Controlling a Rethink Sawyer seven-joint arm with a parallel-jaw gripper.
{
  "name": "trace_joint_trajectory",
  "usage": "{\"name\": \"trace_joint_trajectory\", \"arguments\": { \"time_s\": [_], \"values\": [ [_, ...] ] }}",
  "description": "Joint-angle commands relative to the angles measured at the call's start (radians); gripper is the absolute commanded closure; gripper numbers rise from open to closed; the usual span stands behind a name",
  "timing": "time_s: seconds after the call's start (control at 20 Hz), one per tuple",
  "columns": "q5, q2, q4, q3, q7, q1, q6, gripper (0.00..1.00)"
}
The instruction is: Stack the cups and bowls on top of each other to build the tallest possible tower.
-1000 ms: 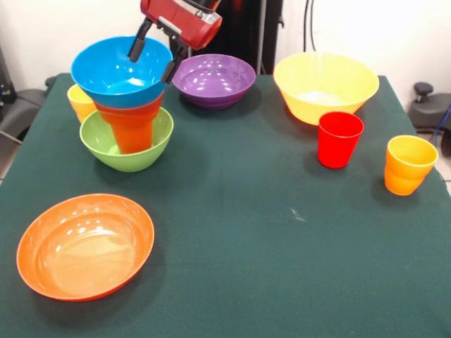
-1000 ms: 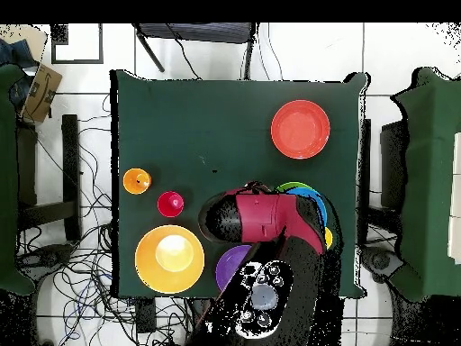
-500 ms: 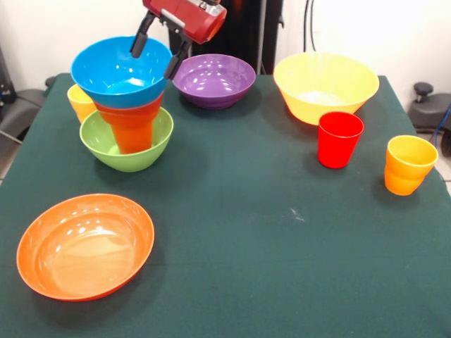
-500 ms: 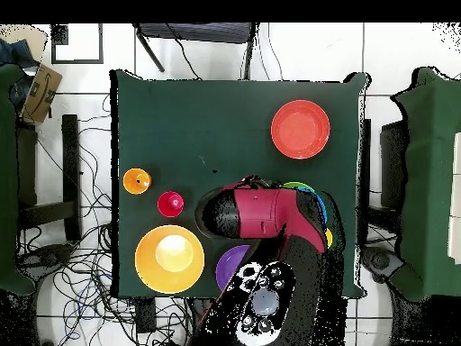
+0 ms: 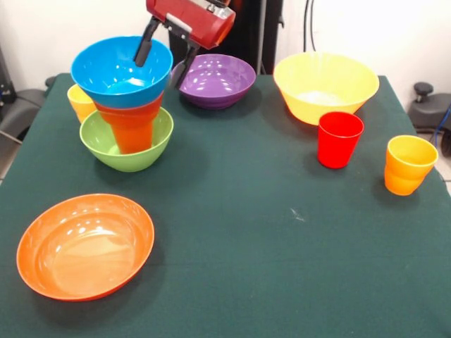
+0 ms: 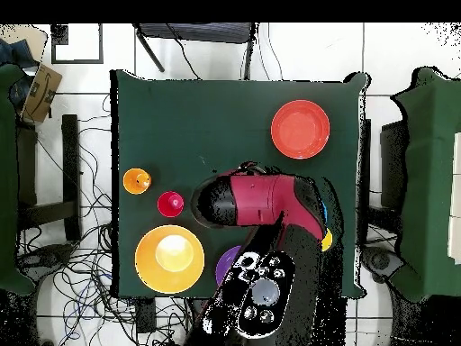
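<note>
tower (image 5: 125, 98) far left on table: green bowl, orange cup, blue bowl | gripper (image 5: 165, 62) jaws wide, empty, straddling blue rim | left: purple bowl (image 5: 215, 79), yellow bowl (image 5: 325, 86), orange bowl (image 5: 84, 245), three cups

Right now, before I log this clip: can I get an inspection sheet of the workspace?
Surface: green table, bare in the middle.
Job's things: tower of green bowl, orange cup, blue bowl; yellow cup behind it; loose purple bowl, yellow bowl, red cup, yellow-orange cup, orange bowl.
Clutter: nothing seen.
Gripper: gripper open, above the blue bowl's rim, holding nothing.
Cables: tangle on the floor.
Surroundings: white wall, tiled floor.
</note>
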Motion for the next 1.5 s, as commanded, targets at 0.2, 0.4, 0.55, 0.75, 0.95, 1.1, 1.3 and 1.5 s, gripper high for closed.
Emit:
{"name": "trace_joint_trajectory", "arguments": {
  "time_s": [0.2,0.4,0.55,0.75,0.95,1.1,1.3,1.5],
  "values": [
    [-0.042,0.062,-0.149,0.253,-0.265,-0.073,0.184,0.00],
    [-0.057,0.099,-0.193,0.344,-0.366,-0.126,0.236,0.00],
    [-0.052,0.129,-0.222,0.416,-0.418,-0.168,0.279,0.00],
    [-0.079,0.159,-0.268,0.449,-0.450,-0.178,0.315,0.00],
    [-0.105,0.165,-0.289,0.474,-0.520,-0.188,0.345,0.00],
    [-0.083,0.188,-0.317,0.511,-0.564,-0.211,0.390,0.00],
    [-0.049,0.255,-0.413,0.565,-0.622,-0.245,0.472,0.00],
    [-0.069,0.327,-0.570,0.593,-0.690,-0.251,0.544,0.00]
  ]
}}
